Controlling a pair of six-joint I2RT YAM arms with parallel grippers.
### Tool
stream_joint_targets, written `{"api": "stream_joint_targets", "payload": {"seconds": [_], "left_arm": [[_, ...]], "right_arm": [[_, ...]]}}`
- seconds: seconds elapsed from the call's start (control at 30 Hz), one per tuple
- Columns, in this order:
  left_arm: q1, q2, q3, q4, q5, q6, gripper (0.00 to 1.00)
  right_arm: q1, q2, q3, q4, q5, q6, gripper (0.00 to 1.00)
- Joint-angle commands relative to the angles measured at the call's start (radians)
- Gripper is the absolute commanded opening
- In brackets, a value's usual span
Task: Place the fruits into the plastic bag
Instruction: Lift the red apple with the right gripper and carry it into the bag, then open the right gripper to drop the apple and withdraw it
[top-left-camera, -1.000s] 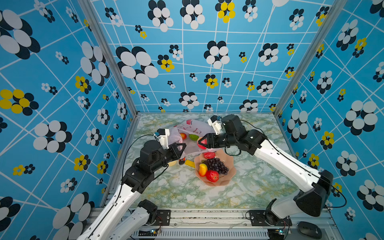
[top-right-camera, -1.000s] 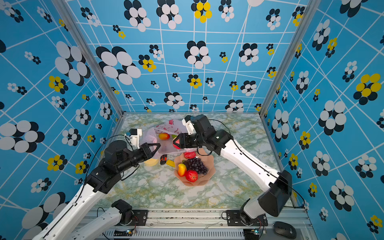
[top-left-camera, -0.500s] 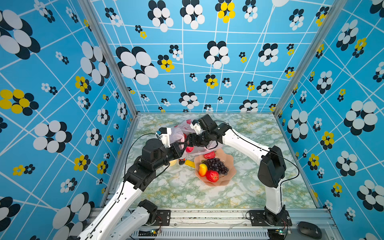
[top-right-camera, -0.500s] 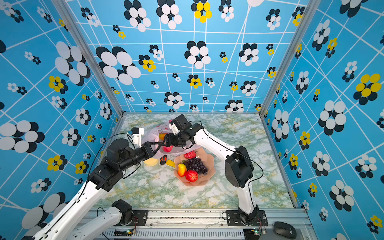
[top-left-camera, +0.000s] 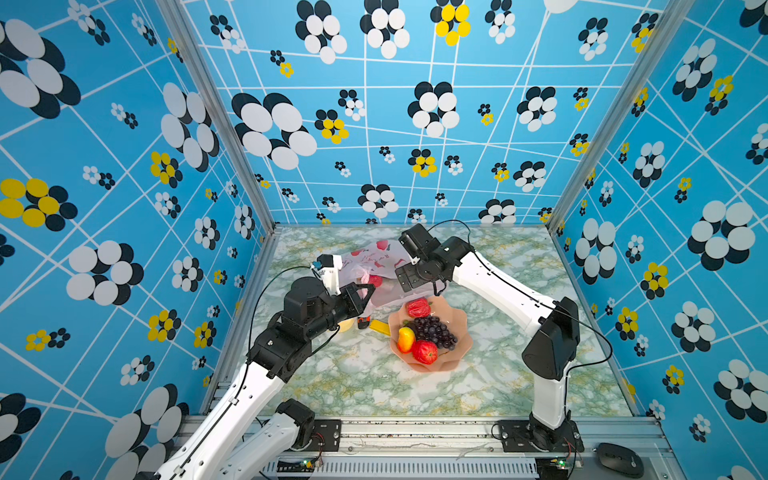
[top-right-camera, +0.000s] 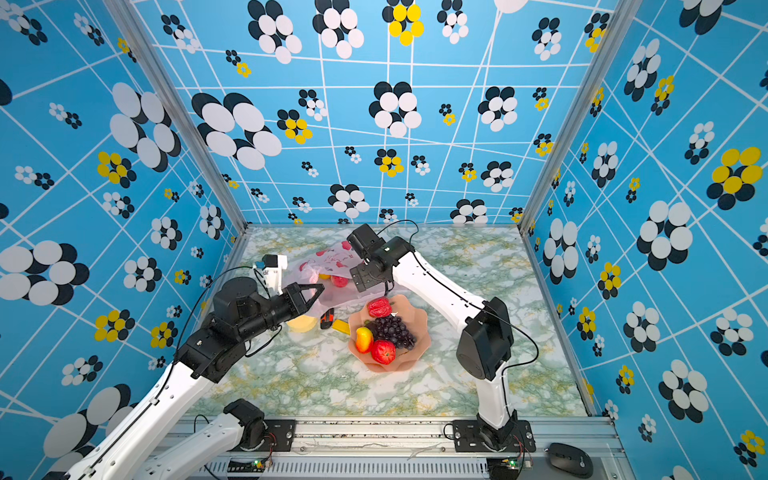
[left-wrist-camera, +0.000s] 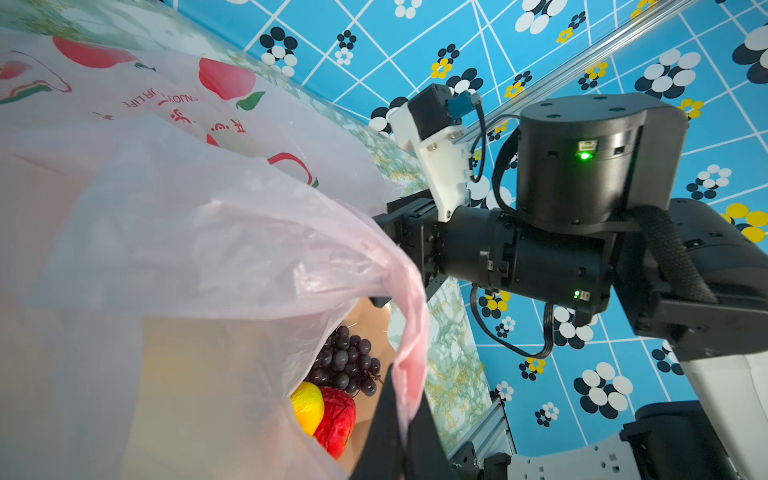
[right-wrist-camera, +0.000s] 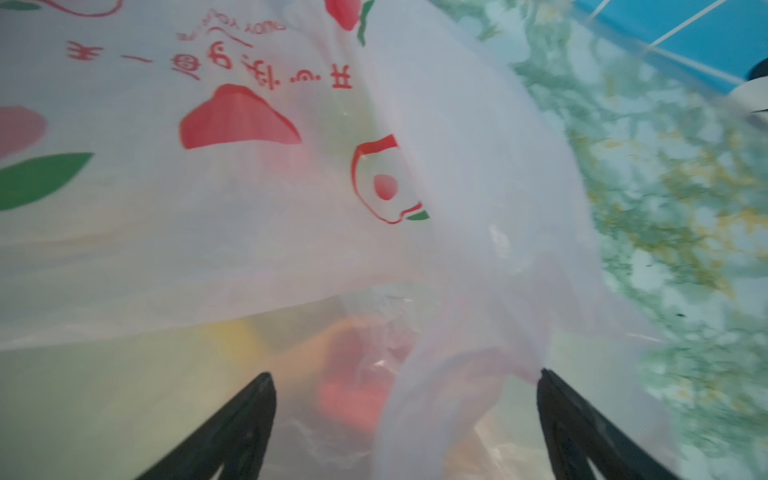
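Green-veined marble tabletop (top-left-camera: 374, 386) was enclosed by blue flowered walls (top-left-camera: 124, 166). Toward its far side, the plastic bag (top-left-camera: 374, 259) was held by its rim, which was pinched between the closed fingers of the left gripper (top-right-camera: 319, 288). The right gripper (right-wrist-camera: 405, 378) was spread wide over the bag's mouth, and nothing was gripped by it. A red fruit (top-right-camera: 340, 281) was seen inside the bag. Grapes (top-left-camera: 434, 330), a mango (top-left-camera: 405, 338), and two red fruits were seen in the pink bowl (top-left-camera: 457, 357) just beside it.
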Motion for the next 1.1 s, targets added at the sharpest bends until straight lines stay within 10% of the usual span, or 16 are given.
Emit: {"api": "stream_joint_targets", "payload": {"seconds": [0.0, 0.4, 0.77, 1.07], "left_arm": [[0.005, -0.009, 0.028, -0.017, -0.017, 0.014, 0.00], [0.004, -0.018, 0.027, -0.030, -0.027, 0.013, 0.00], [0.003, -0.038, 0.024, -0.033, -0.022, 0.006, 0.00], [0.001, -0.055, 0.023, -0.026, -0.014, 0.009, 0.00]], "right_arm": [[0.001, -0.064, 0.014, -0.063, 0.173, -0.089, 0.99], [-0.088, -0.274, -0.111, -0.059, 0.390, -0.125, 0.99], [-0.202, -0.560, -0.263, 0.046, -0.314, 0.050, 0.99], [-0.039, -0.828, -0.533, 0.127, -0.450, 0.311, 0.94]]}}
